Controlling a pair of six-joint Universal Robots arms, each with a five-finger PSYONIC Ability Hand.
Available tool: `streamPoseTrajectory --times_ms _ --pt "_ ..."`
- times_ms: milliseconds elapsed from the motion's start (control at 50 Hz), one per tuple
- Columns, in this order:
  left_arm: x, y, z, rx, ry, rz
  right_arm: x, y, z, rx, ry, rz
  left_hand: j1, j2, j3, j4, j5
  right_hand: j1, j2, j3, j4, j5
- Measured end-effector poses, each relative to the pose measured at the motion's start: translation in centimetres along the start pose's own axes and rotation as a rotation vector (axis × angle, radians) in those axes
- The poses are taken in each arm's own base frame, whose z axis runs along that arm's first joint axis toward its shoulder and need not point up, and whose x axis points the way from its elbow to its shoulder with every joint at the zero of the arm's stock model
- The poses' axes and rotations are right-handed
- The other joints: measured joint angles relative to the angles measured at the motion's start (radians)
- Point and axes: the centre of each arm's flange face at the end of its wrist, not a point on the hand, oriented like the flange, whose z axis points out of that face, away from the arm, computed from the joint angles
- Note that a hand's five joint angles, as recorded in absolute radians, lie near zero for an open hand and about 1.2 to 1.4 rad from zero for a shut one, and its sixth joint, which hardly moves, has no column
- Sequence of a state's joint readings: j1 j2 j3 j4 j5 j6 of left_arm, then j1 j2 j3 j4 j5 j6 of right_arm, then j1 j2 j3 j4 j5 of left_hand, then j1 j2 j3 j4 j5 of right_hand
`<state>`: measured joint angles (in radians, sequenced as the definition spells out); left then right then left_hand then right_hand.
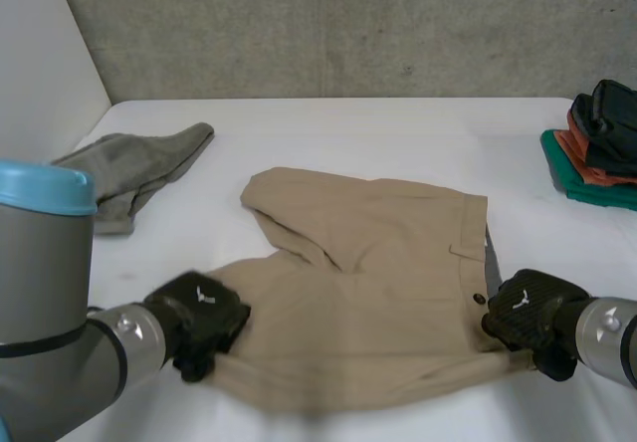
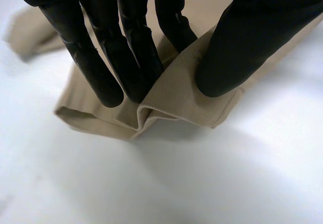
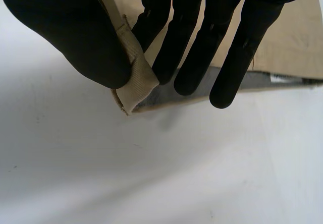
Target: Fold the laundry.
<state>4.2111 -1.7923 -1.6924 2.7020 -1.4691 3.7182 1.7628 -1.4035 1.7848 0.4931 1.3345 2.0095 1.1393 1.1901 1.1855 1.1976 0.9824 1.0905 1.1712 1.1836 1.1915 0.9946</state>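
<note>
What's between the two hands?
The shorts. In the head view their near edge runs from the left hand, which pinches a leg hem, to the right hand, which pinches the waistband corner.

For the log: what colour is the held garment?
Plain tan shorts; best in head view.

Shorts (image 1: 378,303) lie central; cloth (image 1: 139,168) behind-left (folded stack (image 1: 602,153) right).

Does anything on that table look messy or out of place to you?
Yes. The grey cloth lies crumpled at the far left of the table, unlike the folded stack at its right edge. The tan shorts are askew too, with one leg flopped diagonally over itself.
</note>
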Motion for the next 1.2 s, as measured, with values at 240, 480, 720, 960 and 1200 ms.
streamPoseTrajectory --times_ms 240,480,720,960,1200 --pt "-2.6 -0.9 3.3 -0.030 0.017 -0.009 2.0 -2.0 1.9 0.127 0.136 0.087 0.000 0.000 0.000 0.000 0.000 0.023 0.000 0.000 0.000 0.024" --pt "-12.1 -12.2 4.9 0.502 -0.344 -0.082 12.3 -9.7 3.2 0.563 0.649 0.268 0.000 0.000 0.000 0.001 0.013 0.023 0.000 0.000 0.000 0.024" --pt "-21.2 -23.6 -7.2 1.224 -0.667 -0.234 20.4 -18.7 -7.2 1.195 1.170 0.381 0.000 0.000 0.000 0.004 0.013 0.026 0.000 0.000 0.000 0.024" --pt "-20.9 -19.4 -2.6 0.989 -0.563 -0.346 18.0 -18.2 -2.5 1.070 1.024 0.376 0.000 0.000 0.000 0.004 0.013 0.026 0.000 0.000 0.000 0.024" --pt "-14.9 -9.1 8.7 0.604 -0.362 -0.334 9.1 -10.7 9.6 0.669 0.673 0.428 0.000 0.000 0.006 0.004 0.013 0.026 0.000 0.000 0.001 0.024"
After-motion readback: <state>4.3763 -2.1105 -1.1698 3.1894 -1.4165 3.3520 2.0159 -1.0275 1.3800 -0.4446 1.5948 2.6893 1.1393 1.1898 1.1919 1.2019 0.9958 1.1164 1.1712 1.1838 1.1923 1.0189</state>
